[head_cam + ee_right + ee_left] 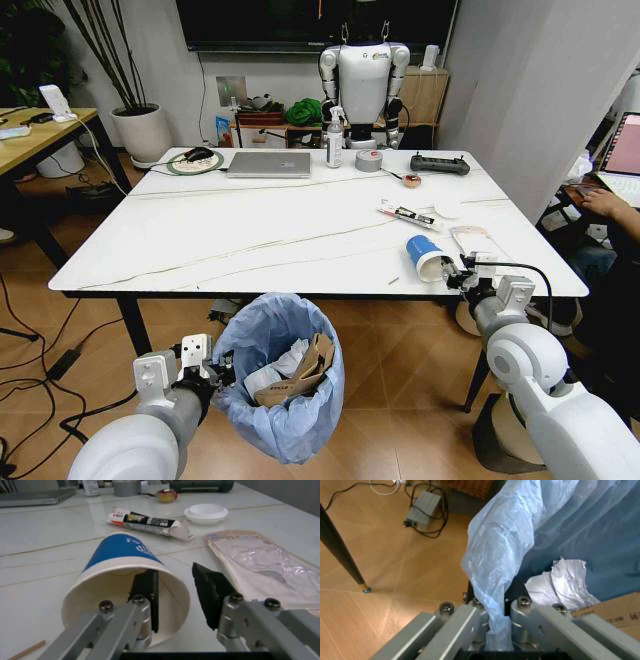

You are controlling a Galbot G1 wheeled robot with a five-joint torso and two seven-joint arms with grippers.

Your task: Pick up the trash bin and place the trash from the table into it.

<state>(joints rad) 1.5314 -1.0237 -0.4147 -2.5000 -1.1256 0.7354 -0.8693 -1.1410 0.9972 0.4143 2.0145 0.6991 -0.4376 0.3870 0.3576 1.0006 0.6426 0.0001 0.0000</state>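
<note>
Trash bin, part-filled, hangs below the tabletop edge, its rim pinched in left claw; right claw, closing, straddles the paper cup wall; wrappers beyond it remain.

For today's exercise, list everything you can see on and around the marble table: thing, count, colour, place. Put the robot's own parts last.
table: one, white marble-look, centre.
trash bin: one, light-blue bag, below near edge, holding cardboard and white paper.
paper cup: one, blue-white, lying near right edge.
flat wrapper: one, beige, beside cup.
tube: one, white, right side.
laptop: one, silver, far side.
spray bottle: one, far side.
tape roll: one, grey, far side.
left gripper: clamped on bin bag.
right gripper: closing, one finger inside cup.
</note>
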